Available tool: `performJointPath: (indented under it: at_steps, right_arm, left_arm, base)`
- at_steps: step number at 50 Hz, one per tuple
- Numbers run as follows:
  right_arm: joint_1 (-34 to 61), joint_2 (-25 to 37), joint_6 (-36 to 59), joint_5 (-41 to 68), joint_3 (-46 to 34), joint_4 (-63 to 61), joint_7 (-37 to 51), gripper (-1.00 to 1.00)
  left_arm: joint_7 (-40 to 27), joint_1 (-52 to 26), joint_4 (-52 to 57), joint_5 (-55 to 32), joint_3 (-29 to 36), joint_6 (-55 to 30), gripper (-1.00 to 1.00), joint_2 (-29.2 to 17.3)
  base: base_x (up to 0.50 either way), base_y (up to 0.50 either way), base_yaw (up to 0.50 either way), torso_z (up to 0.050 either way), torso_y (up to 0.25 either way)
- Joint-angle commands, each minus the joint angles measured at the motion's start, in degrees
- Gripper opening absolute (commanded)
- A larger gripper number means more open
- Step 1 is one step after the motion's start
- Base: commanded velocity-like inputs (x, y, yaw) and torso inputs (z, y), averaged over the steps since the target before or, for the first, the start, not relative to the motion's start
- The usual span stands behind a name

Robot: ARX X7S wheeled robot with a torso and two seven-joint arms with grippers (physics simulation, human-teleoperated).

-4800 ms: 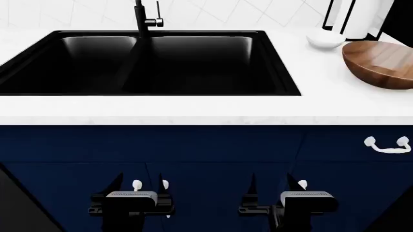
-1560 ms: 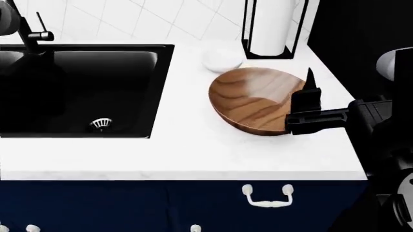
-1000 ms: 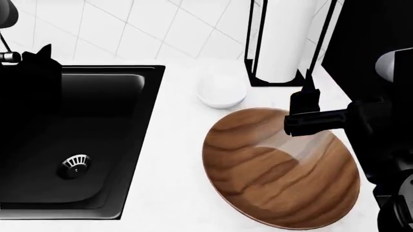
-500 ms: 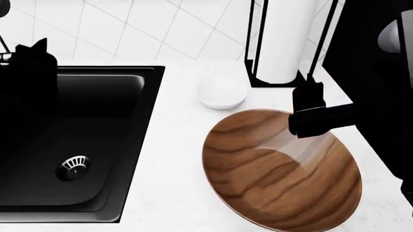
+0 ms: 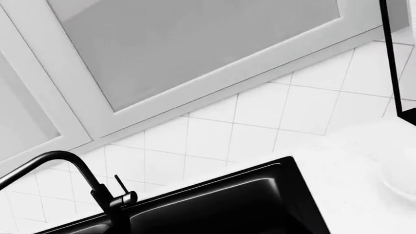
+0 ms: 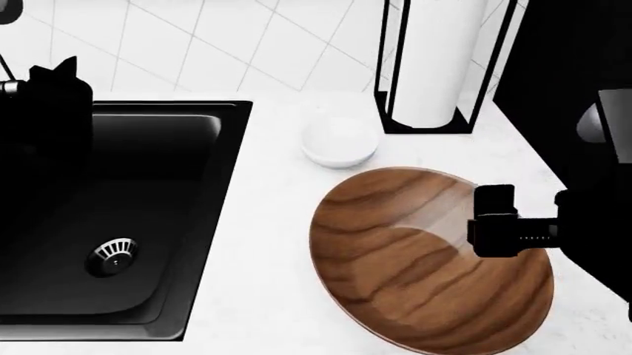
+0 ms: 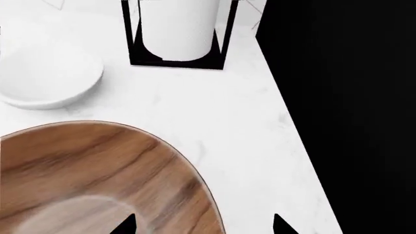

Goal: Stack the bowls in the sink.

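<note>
Reaching for the big wooden bowl (image 6: 431,260) is the step in hand. The right gripper (image 6: 499,222) hangs over the bowl's right rim, and in the right wrist view its two dark finger tips (image 7: 123,225) stand wide apart, one on the inside of the rim and one on the outside. Nothing is in its grasp yet.

The wooden bowl sits on the white counter (image 6: 266,244), to the right of the black sink (image 6: 148,214). The little white bowl (image 6: 340,140) sits just behind it, close to the paper towel roll (image 6: 434,59) in its black stand. Both bowls are out of the sink, so the job has hardly begun.

The left gripper (image 6: 44,92) shows only as a dark shape over the sink, near the faucet (image 5: 97,190). I cannot tell if it is wide or closed.

Next, I think the right gripper needs to go down until the rim is between its fingers, then close on it. After that it should lift the bowl and carry it left into the sink. The bowl is wide and heavy-looking, so a grip on one edge may let it tip.
</note>
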Motion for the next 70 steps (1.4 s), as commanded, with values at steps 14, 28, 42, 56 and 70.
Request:
performJointPath:
  at_steps: [14,28,42,56,70]
  right_arm:
    - [-9.1,3.6,-5.1,-6.3,-6.7,2.3,-6.8,1.0]
    - [-10.4,3.8,-4.3,-6.6,-7.5,2.3,-8.4,1.0]
    - [-11.1,3.3,-2.5,-5.2,-7.5,0.8,-12.5,1.0]
    - [-9.0,5.8,-2.9,-4.6,-5.2,-1.2,-12.9,-1.0]
    - [-2.3,11.0,-4.7,-4.8,1.9,-3.4,-13.5,-1.0]
  left_arm:
    - [1.6,0.2,0.7,1.5,1.6,1.3,1.0,-0.6]
    - [2.2,0.0,0.9,2.2,2.4,1.7,1.0,-0.5]
    - [2.4,-0.7,0.9,2.1,3.3,2.1,1.0,-0.6]
    - [2.7,-1.0,1.1,2.5,4.0,2.5,1.0,-0.6]
    - [2.3,-2.4,0.4,2.5,5.3,2.9,1.0,0.4]
  base:
    - [0.0,0.0,0.0,0.0,0.0]
    - [0.0,0.0,0.0,0.0,0.0]
    - [0.0,0.0,0.0,0.0,0.0]
    - [0.0,0.0,0.0,0.0,0.0]
    - [0.0,0.0,0.0,0.0,0.0]
